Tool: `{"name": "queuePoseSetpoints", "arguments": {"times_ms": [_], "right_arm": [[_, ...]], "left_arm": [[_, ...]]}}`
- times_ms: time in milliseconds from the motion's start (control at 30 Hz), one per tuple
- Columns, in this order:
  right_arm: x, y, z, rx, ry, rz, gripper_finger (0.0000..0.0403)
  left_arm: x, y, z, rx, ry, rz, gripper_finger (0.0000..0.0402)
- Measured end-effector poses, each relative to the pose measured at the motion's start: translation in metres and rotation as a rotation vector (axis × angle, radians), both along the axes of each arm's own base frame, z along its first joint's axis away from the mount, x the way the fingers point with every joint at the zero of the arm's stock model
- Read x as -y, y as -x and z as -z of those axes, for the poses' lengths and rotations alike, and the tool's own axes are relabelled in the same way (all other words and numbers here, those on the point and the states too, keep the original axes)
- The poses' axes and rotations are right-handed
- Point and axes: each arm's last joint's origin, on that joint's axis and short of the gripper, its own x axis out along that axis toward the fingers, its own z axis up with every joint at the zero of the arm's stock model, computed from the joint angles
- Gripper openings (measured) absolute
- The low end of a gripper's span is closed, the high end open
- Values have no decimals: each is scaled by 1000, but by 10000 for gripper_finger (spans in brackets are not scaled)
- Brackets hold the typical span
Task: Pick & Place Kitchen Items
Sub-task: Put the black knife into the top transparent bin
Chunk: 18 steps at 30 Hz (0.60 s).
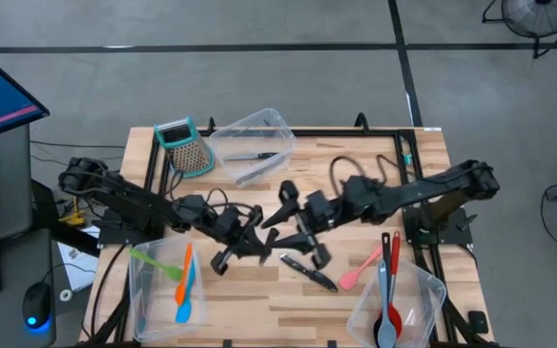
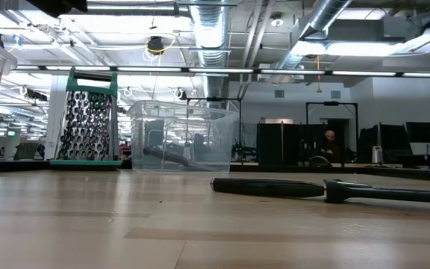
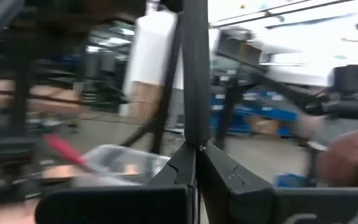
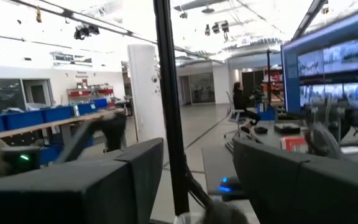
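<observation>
Left gripper [image 3: 196, 149] is pinched shut on a thin black utensil handle [image 3: 194, 74], mid-table, well apart from the grater [image 1: 184, 145]. Right gripper [image 4: 194, 158], facing it, stands open around that handle.

floor [image 1: 259, 58]: grey concrete | ceiling ducts [image 2: 215, 30]: silver | monitor wall [image 4: 328, 62]: lit

Bare desk [image 1: 259, 300] at 6 o'clock, tubs [image 1: 167, 295] crowding 7 and 4 o'clock, grater [image 1: 184, 147] and tub at 11–12, knife [image 1: 309, 273] just below centre
</observation>
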Motion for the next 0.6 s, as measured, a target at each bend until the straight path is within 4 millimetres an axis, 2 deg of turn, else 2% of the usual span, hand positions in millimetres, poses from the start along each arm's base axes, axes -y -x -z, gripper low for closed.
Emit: {"name": "queuePoseSetpoints", "arguments": {"times_ms": [133,333,467,600], "right_arm": [[3,26,-22,3,1,-9,188],[3,65,-45,-38,16,56,171],[-5,72,-45,-51,51,108,156],[-14,71,-37,-113,64,137,143]], "left_arm": [[-16,15,-3,-57,-45,-221,0],[-48,39,-6,-234,-204,-688,0],[-75,47,-16,-214,-233,-844,0],[-93,48,-9,-295,-253,-864,0]]}}
